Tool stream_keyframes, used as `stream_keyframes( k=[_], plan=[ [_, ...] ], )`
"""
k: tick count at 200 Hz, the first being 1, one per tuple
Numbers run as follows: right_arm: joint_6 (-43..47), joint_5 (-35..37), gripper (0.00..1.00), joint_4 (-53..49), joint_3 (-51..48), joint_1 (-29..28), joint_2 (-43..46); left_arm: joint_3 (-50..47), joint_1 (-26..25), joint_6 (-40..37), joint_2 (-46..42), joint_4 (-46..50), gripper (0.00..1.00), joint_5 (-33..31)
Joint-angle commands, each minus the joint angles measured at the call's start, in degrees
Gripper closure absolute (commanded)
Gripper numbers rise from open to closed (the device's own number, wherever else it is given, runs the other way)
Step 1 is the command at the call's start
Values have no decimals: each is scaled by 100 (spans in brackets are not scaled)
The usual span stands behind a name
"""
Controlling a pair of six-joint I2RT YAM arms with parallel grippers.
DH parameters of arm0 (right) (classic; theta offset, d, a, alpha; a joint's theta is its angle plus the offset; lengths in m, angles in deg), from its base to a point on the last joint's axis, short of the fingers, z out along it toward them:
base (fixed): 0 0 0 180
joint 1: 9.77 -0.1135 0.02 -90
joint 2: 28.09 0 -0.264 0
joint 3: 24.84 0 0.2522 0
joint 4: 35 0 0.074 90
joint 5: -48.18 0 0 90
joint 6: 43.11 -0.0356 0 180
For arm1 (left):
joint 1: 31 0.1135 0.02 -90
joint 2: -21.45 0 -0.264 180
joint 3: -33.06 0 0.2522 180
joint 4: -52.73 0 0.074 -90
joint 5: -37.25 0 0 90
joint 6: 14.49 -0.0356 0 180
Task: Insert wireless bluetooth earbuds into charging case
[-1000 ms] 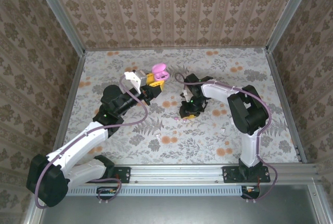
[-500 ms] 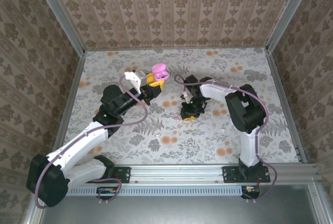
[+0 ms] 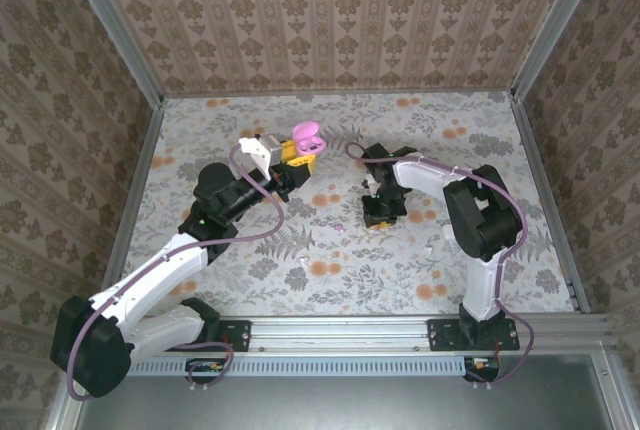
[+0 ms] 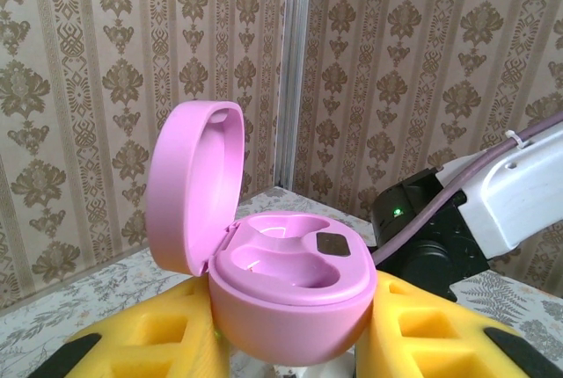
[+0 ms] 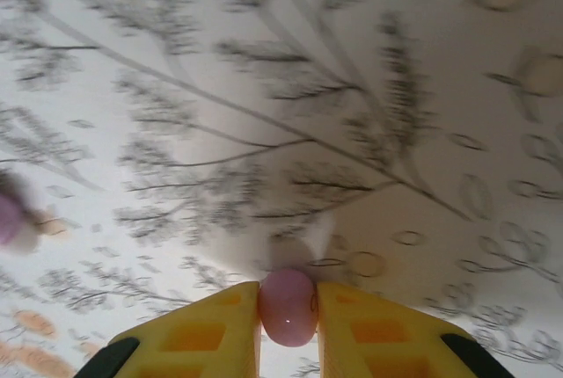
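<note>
Left pincer [image 4: 290, 347]: it is gripping the pink charging case [image 4: 295, 294] by the lower shell between its yellow pads, so the hinge and lid [image 4: 189, 185] are left free.
Charging case: it is being held up off the worktop [image 3: 520, 250] at the far middle, lid swung open and both wells [image 4: 290, 250] facing up. They look empty. I judge it is being offered as a steady target for the other arm.
Right pincer [image 5: 288, 290]: it is pinching a small pink earbud [image 5: 288, 309] at its very tips, jaws almost together. The bud is poking out in front, probably so it can be lowered into a well without the fingers fouling the rim.
Right arm position: the pincer [image 3: 380, 212] is pointing down just above the floral worktop, to the right of the case and well apart from it.
Second earbud [image 3: 338, 227]: it is lying loose on the worktop, left of the right pincer, a blurred pink speck [image 5: 7, 217] from the wrist.
Step in hand: a carry to the case seems due, then the loose bud.
</note>
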Motion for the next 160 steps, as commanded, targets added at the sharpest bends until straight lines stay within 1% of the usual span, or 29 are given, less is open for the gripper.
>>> stream_keyframes(
  k=[1, 31, 63, 77, 92, 114, 149, 160],
  plan=[
    [-301, 333, 76, -75, -158, 88, 113, 130, -42, -22, -46, -93, 65, -11],
    [-354, 338, 76, -88, -70, 80, 76, 111, -42, -31, -73, -73, 65, -24],
    [-377, 160, 77, 116, -175, 77, 276, 123, -41, -49, -48, -51, 65, -20],
    [-405, 63, 75, 213, -247, 84, 317, 132, -42, -31, -20, -53, 65, -21],
    [-430, -69, 70, 289, -314, 116, 250, 158, -42, -28, 22, -58, 65, 18],
    [-531, -468, 65, 660, -615, 238, 317, 201, -42, -31, 59, -40, 65, 41],
    [-515, -1111, 64, 1099, -975, 480, 516, 212, -42, -31, 85, -21, 65, 57],
    [-510, -1171, 66, 1159, -1031, 526, 531, 228, -42, -27, 103, -27, 65, 72]
  ],
)
